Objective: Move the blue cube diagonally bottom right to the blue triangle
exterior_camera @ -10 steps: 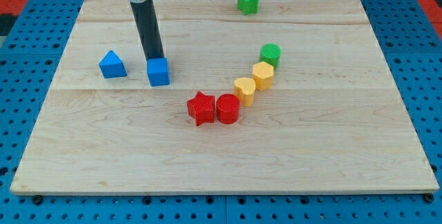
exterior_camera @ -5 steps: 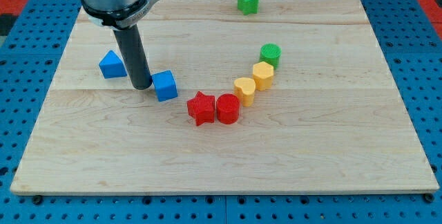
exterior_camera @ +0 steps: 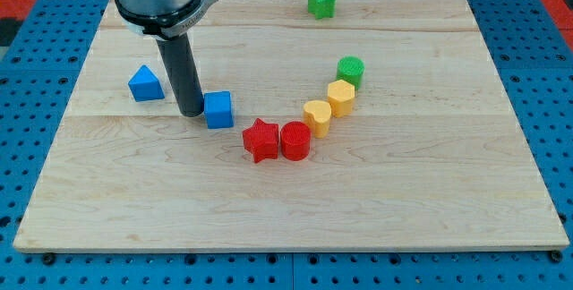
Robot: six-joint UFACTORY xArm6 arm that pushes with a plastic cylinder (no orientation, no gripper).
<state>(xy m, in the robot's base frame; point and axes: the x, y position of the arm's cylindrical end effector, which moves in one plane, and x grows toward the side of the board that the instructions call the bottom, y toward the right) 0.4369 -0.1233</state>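
The blue cube [exterior_camera: 218, 109] sits on the wooden board [exterior_camera: 385, 191], left of centre. My tip [exterior_camera: 191, 112] touches the cube's left side. The blue triangle [exterior_camera: 145, 83] lies further to the view's left and a little higher, apart from the rod. The cube is to the right of and slightly below the triangle, with the rod between them.
A red star [exterior_camera: 260, 140] and a red cylinder [exterior_camera: 295, 140] lie just right of and below the cube. A yellow heart [exterior_camera: 317, 115], a yellow hexagon [exterior_camera: 340, 98] and a green cylinder [exterior_camera: 350, 70] curve up to the right. A green star [exterior_camera: 321, 1] sits near the top edge.
The rod went from above the cube to its left side, then pushed it a short way to the right and down. The other blocks have not moved.
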